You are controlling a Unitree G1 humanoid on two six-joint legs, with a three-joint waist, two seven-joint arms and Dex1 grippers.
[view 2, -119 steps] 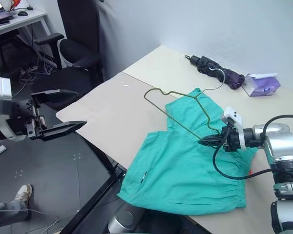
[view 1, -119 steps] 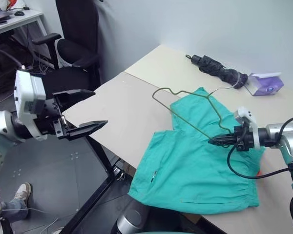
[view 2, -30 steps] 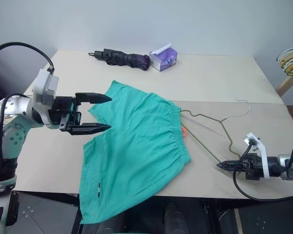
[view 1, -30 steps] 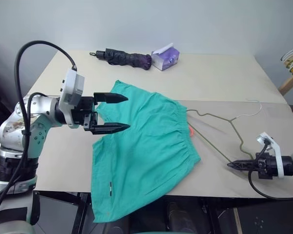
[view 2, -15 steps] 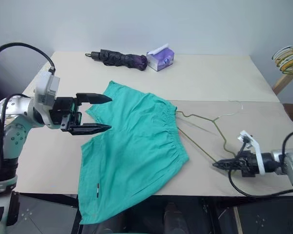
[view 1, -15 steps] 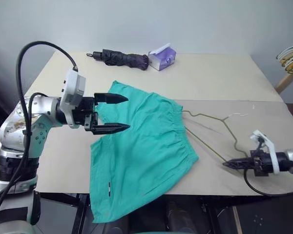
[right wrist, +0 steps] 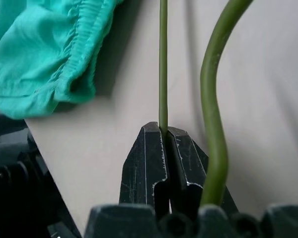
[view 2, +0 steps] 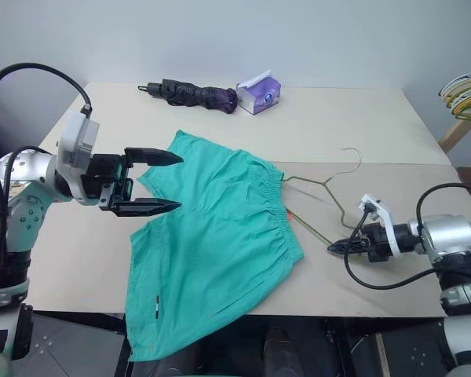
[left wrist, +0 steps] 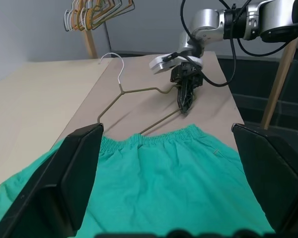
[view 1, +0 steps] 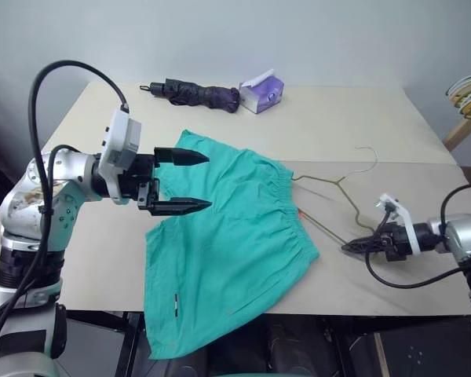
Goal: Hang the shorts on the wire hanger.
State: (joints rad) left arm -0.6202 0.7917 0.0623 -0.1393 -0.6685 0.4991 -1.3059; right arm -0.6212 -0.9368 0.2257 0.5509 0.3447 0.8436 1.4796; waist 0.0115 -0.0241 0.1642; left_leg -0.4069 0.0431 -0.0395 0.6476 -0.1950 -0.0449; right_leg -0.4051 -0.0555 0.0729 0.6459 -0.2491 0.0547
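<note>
Table (view 1: 361,126): pale beige top made of two slabs joined by a seam, set against a grey wall; it carries the shorts, wire hanger, umbrella and tissue box.

Shorts (view 1: 228,251): teal-green cloth, lying flat across the middle of the table. The gathered waistband faces the robot's right, and the leg ends face its left. The near leg hangs over the front edge of the table. A small orange tag (view 1: 299,214) shows at the waistband edge.

Left gripper (view 1: 184,182): held above the left part of the shorts, pointing toward the robot's right. Its two black fingers stand wide apart with nothing between them, and do not touch the cloth.

Wire hanger (view 1: 334,188): thin olive-green wire, on the table to the right of the shorts. Its hook points toward the far side of the table. One shoulder reaches to the waistband; whether it goes under the cloth cannot be told. Its long straight side runs from the right gripper to the waistband.

Right gripper (view 1: 353,247): low over the table near the front right edge, pointing left. Its fingers are closed on the hanger's wire at the near corner; the right wrist view shows the wire pinched between the two black tips (right wrist: 166,144).

Umbrella (view 1: 195,93): dark, folded, lying at the far side of the table.

Tissue box (view 1: 264,92): purple and white, just beside the umbrella's end.

Spare hangers (view 1: 467,86): a pale and yellow bunch on a wooden rack past the table's right end.
</note>
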